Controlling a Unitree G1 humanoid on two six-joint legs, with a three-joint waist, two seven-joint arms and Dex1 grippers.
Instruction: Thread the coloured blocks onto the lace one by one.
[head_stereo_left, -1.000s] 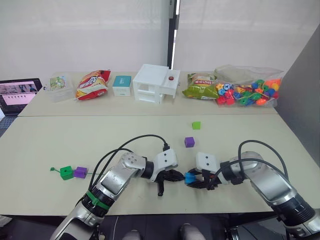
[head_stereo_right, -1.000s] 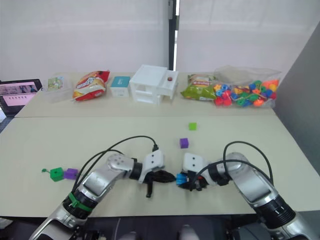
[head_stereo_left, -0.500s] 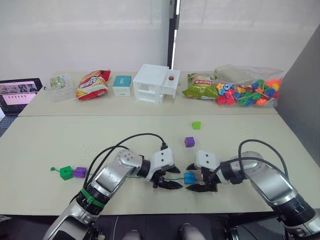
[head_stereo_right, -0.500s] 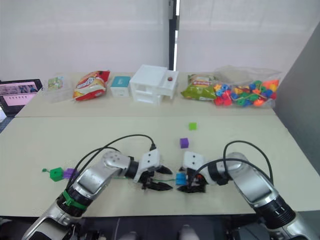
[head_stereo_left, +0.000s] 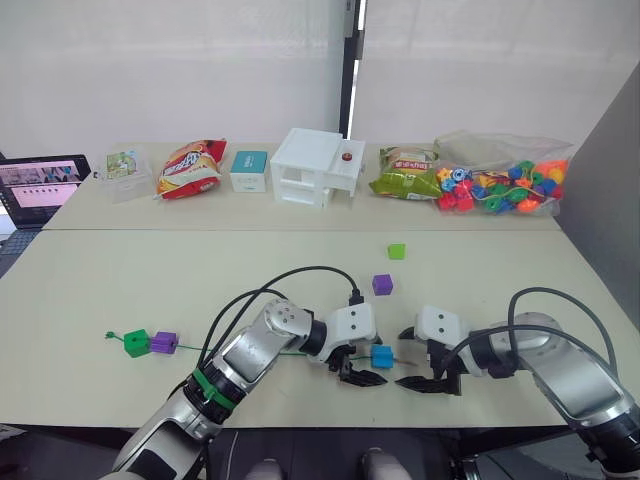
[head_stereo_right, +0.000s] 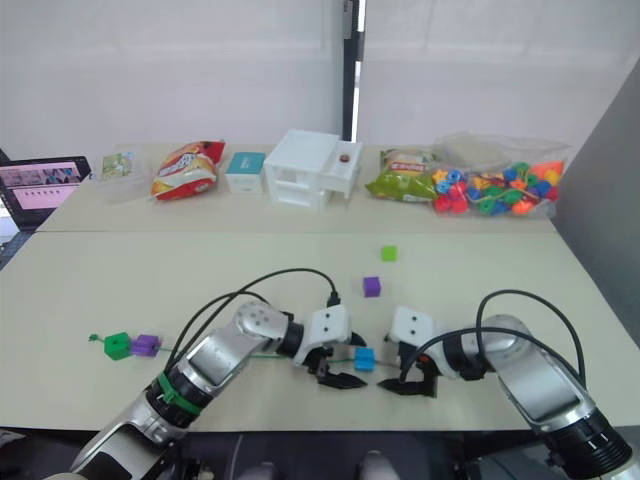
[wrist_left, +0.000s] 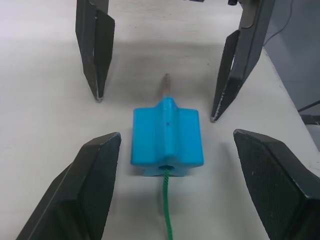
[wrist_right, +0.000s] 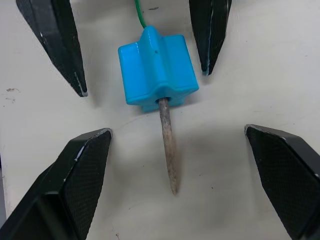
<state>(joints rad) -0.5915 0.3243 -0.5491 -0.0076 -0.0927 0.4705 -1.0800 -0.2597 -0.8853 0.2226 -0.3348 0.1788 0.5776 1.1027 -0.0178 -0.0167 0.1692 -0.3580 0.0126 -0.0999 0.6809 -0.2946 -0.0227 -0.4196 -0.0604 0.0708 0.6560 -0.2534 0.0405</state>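
Observation:
A blue block (head_stereo_left: 381, 356) lies on the table, threaded on the green lace (wrist_left: 166, 210). The lace's stiff dark tip (wrist_right: 167, 150) pokes out of the block toward my right gripper (head_stereo_left: 408, 358). My left gripper (head_stereo_left: 360, 368) is open on the block's left, and the right gripper is open just to the block's right. Neither touches the block. Far along the lace to the left sit a dark green block (head_stereo_left: 136, 342) and a purple block (head_stereo_left: 163, 342), strung near the knotted tail. Another purple block (head_stereo_left: 382, 284) and a light green block (head_stereo_left: 397, 251) lie loose farther back.
On the back table (head_stereo_left: 90, 205) stand snack bags (head_stereo_left: 189, 167), a teal box (head_stereo_left: 249, 170), a white box house (head_stereo_left: 317, 167) and a clear bag of coloured beads (head_stereo_left: 500, 185). A laptop (head_stereo_left: 40, 184) sits at the far left.
Both grippers have opened. The right one let go of the blue block, which now rests on the table with the tip through it. The camera has shifted slightly.

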